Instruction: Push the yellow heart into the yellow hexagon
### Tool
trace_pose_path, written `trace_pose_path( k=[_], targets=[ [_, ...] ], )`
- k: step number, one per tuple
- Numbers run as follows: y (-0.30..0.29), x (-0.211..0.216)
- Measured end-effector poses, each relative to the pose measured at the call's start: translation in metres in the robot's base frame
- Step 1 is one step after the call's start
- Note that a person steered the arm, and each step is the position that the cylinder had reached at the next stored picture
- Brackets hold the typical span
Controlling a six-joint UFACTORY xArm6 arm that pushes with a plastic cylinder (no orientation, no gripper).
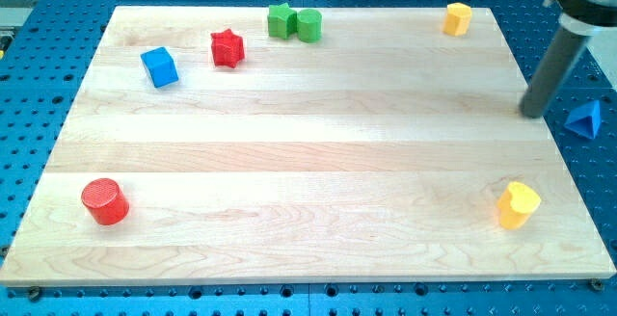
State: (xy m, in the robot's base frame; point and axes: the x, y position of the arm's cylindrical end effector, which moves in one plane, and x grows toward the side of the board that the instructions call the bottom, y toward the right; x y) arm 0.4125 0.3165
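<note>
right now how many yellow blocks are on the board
2: the yellow hexagon near the view's top right corner, and the yellow heart near the bottom right. None looks hidden.

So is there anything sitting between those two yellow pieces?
No. In the camera view, only bare wood lies between the yellow heart and the yellow hexagon; my tip stands just right of that stretch.

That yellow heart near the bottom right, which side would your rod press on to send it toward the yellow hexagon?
I have no end effector to grip with, only a rod. I'd likely press the yellow heart on its lower face, coming from the view's bottom, because the yellow hexagon sits toward the view's top and slightly left. My tip now rests near the board's right edge, above the heart and apart from it.
</note>
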Motion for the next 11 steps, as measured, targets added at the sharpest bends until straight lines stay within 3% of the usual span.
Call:
trace_pose_path(
  k=[1, 3, 4, 5, 6, 7, 8, 9, 10, 11],
  targets=[
    [0.028, 0.04],
    [-0.048, 0.183],
    [-0.151, 0.162],
    [-0.158, 0.109],
    [-0.151, 0.174],
    [-0.124, 0.186],
    [-0.126, 0.1],
    [-0.136, 0.068],
    [-0.119, 0.109],
    [-0.107, 0.114]
  ],
)
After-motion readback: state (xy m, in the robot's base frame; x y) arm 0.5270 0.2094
